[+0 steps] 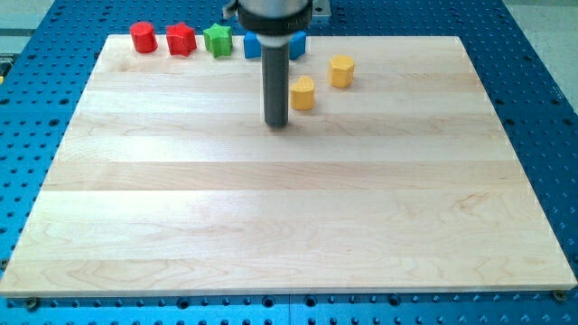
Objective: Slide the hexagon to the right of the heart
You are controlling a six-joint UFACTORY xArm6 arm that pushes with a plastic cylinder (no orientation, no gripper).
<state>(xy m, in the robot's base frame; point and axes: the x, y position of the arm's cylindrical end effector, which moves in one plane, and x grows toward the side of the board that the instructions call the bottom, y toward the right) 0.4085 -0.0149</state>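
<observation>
In the camera view, a pale wooden surface (289, 208) is seen lying on a blue perforated base (533, 27). The dark rod is seen coming down from the view's top, and my tip (276, 124) is set on the board just to the view's left of the yellow heart (303, 92), apart from it by a narrow gap. The yellow hexagon (340, 69) is found up and to the view's right of the heart, near it but not touching, and farther from my tip. No hand is carried by the rod, so nothing is grasped. Along the top edge a red block (143, 37), a red star (181, 39), a green star (217, 40) and a blue block (252, 45) partly hidden behind the rod are lined up.
</observation>
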